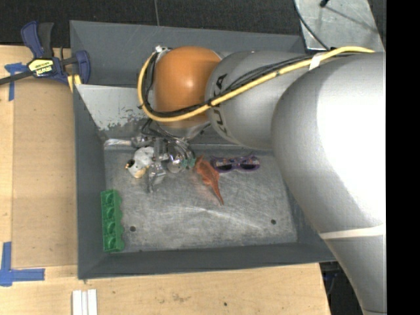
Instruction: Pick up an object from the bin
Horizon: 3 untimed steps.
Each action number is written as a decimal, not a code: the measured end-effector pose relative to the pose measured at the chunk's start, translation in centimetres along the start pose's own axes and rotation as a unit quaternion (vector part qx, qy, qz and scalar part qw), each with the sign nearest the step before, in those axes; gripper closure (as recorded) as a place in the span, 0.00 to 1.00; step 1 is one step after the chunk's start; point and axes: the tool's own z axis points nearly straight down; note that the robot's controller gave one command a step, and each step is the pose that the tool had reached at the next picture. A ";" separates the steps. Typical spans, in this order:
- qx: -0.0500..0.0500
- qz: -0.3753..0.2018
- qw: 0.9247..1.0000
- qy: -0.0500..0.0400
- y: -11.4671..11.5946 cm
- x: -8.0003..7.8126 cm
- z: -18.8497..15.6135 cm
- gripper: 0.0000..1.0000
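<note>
Gripper (159, 164) of mine sits low in the bin (89, 195), upper left of its floor, under my orange cover (185, 79); whether it is released or clenched I cannot tell. Just beside it, on its left, lies a small white and yellow thing (138, 163), too lumpy for me to read a long axis or a heading. To the right lies an orange pointed thing (210, 179), its length running from upper left to lower right, tip toward the lower right. Purple sunglasses (237, 165) lie level to the right of its upper end. A green block (111, 220) lies lengthwise along the left wall, well apart.
</note>
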 end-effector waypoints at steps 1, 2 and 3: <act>0.001 -0.127 0.992 -0.005 0.1 -0.2 -0.3 1.00; 0.000 -0.126 0.992 -0.005 0.1 -0.2 -0.3 1.00; 0.000 -0.125 0.992 0.000 0.0 -0.4 -1.5 1.00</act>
